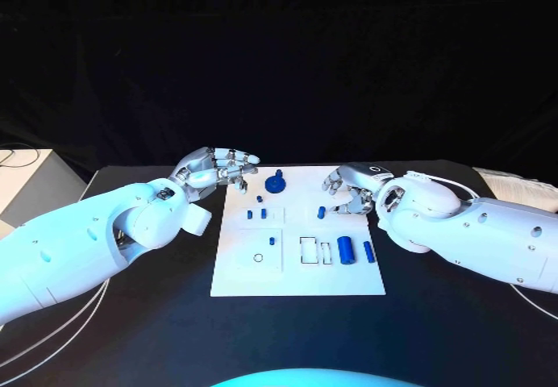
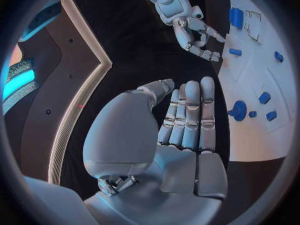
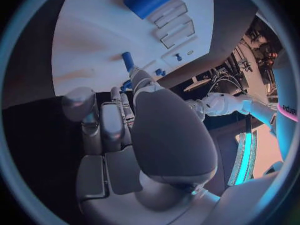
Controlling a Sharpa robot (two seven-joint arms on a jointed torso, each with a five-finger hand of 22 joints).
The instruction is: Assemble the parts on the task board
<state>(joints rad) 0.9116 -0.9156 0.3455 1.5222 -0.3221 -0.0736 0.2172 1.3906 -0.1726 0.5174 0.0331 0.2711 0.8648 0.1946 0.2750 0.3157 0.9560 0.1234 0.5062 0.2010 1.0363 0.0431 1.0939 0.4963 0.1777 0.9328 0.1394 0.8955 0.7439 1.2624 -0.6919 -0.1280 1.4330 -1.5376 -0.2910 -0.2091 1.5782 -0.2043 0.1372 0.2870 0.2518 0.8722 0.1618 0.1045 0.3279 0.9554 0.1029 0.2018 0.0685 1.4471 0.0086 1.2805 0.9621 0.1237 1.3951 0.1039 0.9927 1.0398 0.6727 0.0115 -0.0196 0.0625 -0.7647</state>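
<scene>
The task board [image 1: 297, 234] lies at the table's centre; the job looks barely begun. Nearest, at about 5 o'clock on the board, a large blue cylinder [image 1: 347, 246] and a slimmer blue bar [image 1: 368, 251] lie loose beside empty outlined slots; small blue pegs [image 1: 257, 214] sit mid-board; a blue knob [image 1: 274, 184] stands at 12 o'clock. The right hand [image 1: 350, 192] hovers over the board's 2 o'clock edge, fingers curled inward near a small peg [image 1: 322, 212]; it grips nothing. The left hand [image 1: 218, 172] hangs off the 10 o'clock corner, fingers straight, close together, empty.
</scene>
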